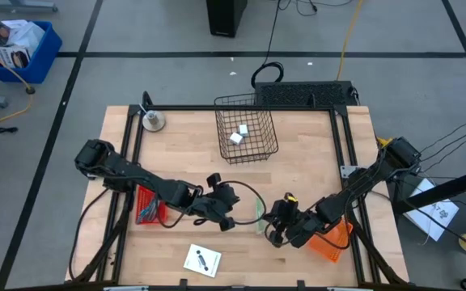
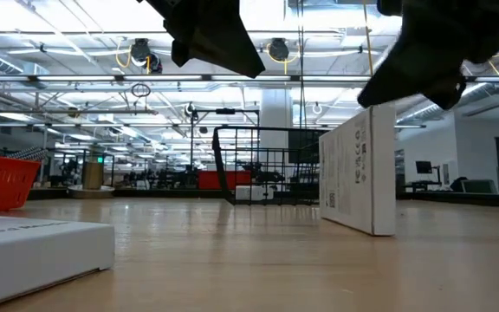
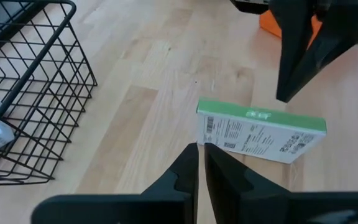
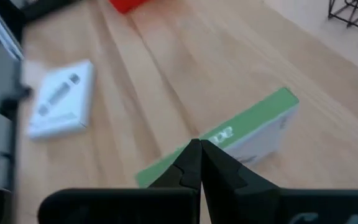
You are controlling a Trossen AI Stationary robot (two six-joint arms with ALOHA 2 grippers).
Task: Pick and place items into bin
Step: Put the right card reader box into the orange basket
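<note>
1. While both arms reach over the wooden table (image 1: pixel 176 137), a green-and-white box (image 3: pixel 260 132) stands on its long edge between the two grippers, well in front of the wire basket (image 1: pixel 247 128), which serves as the landmark.
2. The left gripper (image 1: pixel 227 212) hangs in front of the basket and slightly to its left; its fingers (image 3: pixel 188 163) are pressed together, holding nothing, and point at the box's printed white face.
3. The right gripper (image 1: pixel 277 228) sits in front of the basket and slightly to its right, just beside the box; its fingers (image 4: pixel 199 157) are likewise closed with nothing between them, tips over the box's green edge.
4. Inside the basket lie two small white blocks (image 1: pixel 239 134).
5. A flat white box with black marks (image 1: pixel 202 260) lies far in front of the basket, near the table's front edge.
6. A red item (image 1: pixel 149 204) rests front-left of the basket under the left arm, and an orange item (image 1: pixel 333 239) front-right of it under the right arm.
7. A small grey round object (image 1: pixel 153 122) sits left of the basket.
</note>
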